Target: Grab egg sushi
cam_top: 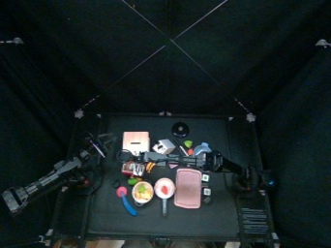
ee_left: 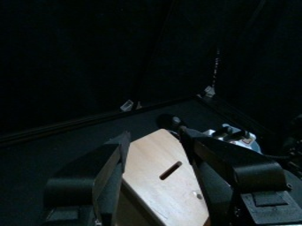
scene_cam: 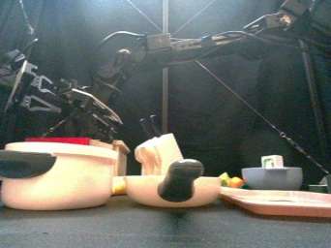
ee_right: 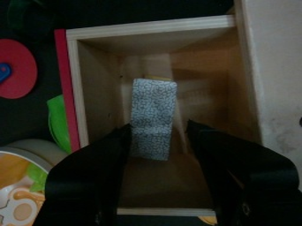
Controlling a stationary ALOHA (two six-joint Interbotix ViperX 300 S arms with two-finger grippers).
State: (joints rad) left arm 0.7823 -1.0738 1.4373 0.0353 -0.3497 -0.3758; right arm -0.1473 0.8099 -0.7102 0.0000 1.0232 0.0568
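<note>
I cannot pick out an egg sushi for certain in any view. In the right wrist view my right gripper (ee_right: 156, 131) is open over an open wooden box (ee_right: 213, 79), with one jaw on each side of a blue-grey speckled block (ee_right: 151, 110) lying on the box floor. In the top view this gripper (cam_top: 162, 147) is left of the table's middle. My left gripper (ee_left: 165, 177) is open and empty, low over the table, pointing at a wooden box (ee_left: 160, 163) with a slot. It sits at the table's left (cam_top: 97, 150).
A red disc (ee_right: 12, 66), a green piece (ee_right: 56, 119) and a pot with toy food in it lie beside the box. A pink tray (cam_top: 189, 187) and a frying pan are at the front. The cream pot (scene_cam: 58, 174) and a blue bowl (scene_cam: 272, 177) also stand there.
</note>
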